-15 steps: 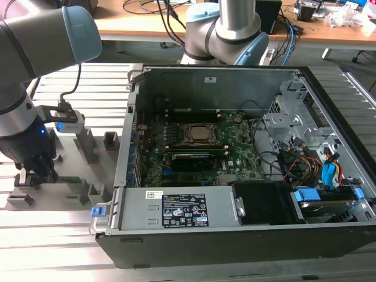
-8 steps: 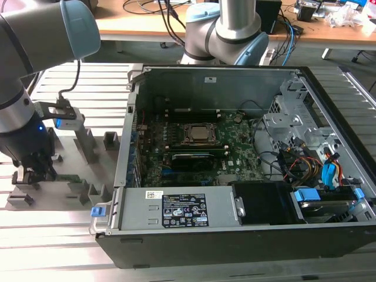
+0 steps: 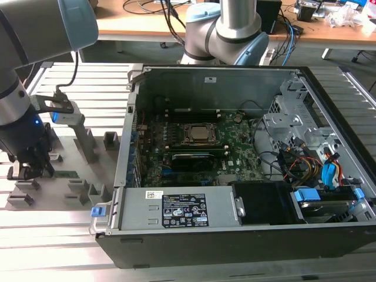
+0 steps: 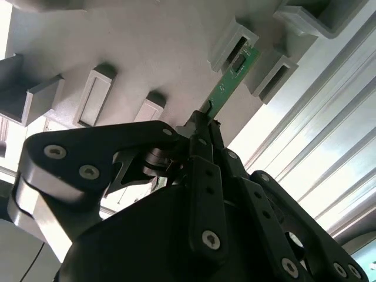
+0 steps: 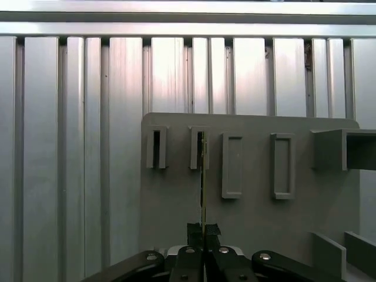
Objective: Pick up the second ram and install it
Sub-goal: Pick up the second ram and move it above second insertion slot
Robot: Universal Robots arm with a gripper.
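plainly the tool [image 4: 202,129] is pinched narrow on the near end of the second ram [image 4: 230,84]. the strip's long axis runs straight ahead of the fingertips, edge up. its far end sits at a grey fixture block [image 4: 234,40], well apart from the computer case [image 3: 235,249].

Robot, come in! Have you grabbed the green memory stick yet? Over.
Gripper shut on the second ram. Ram's far end at a grey fixture slot. Open computer case off to the exterior view's right.
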